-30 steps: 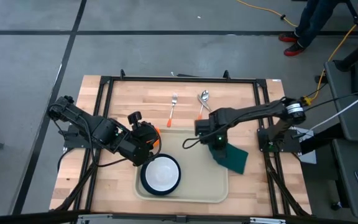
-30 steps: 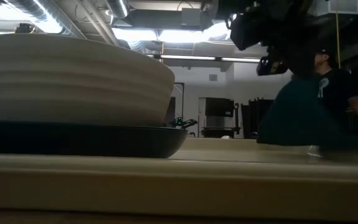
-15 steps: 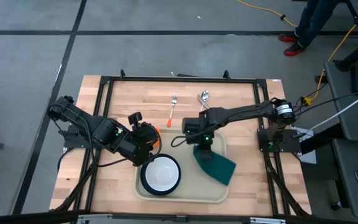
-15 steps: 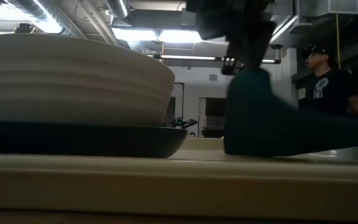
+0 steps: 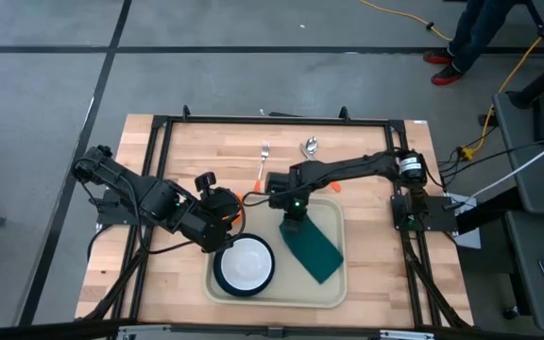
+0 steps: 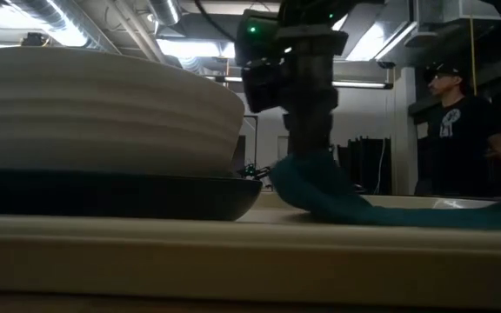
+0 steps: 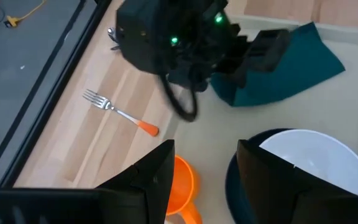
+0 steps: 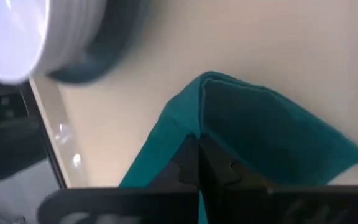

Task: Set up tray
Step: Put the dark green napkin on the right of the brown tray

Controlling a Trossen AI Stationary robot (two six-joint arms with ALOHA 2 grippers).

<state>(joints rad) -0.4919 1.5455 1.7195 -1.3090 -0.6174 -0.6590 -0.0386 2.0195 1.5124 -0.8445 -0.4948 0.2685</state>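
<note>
The cream tray (image 5: 333, 288) lies at the table's near middle. A dark plate (image 5: 219, 274) with a white bowl (image 5: 245, 264) sits on the tray's left half. The dark green napkin (image 5: 314, 246) lies on its right half, also in the low view (image 6: 355, 209). My right gripper (image 5: 291, 215) is shut on the napkin's far end. My left gripper (image 7: 207, 177) is open, hovering by the tray's far-left corner over an orange cup (image 7: 184, 179), apart from the bowl (image 7: 312, 158). My right gripper pinches the napkin's far end (image 8: 197, 127) between its two fingers (image 8: 188, 163), coming from above and pointing down. A fold line runs up to the fingers. That end is raised a little (image 6: 296, 174), and the remainder slopes down and lies slack on the tray floor.
A fork (image 5: 263, 161) and a spoon (image 5: 308, 151) lie on the bare wood beyond the tray. A black frame rail (image 5: 272, 120) runs around the table. A person (image 6: 455, 122) stands in the room behind the table.
My right gripper has moved toward the table's left edge and come down, dragging the napkin with it. The napkin, which hung over the tray's right rim, has slid fully onto the tray and now lies spread flatter on its floor.
</note>
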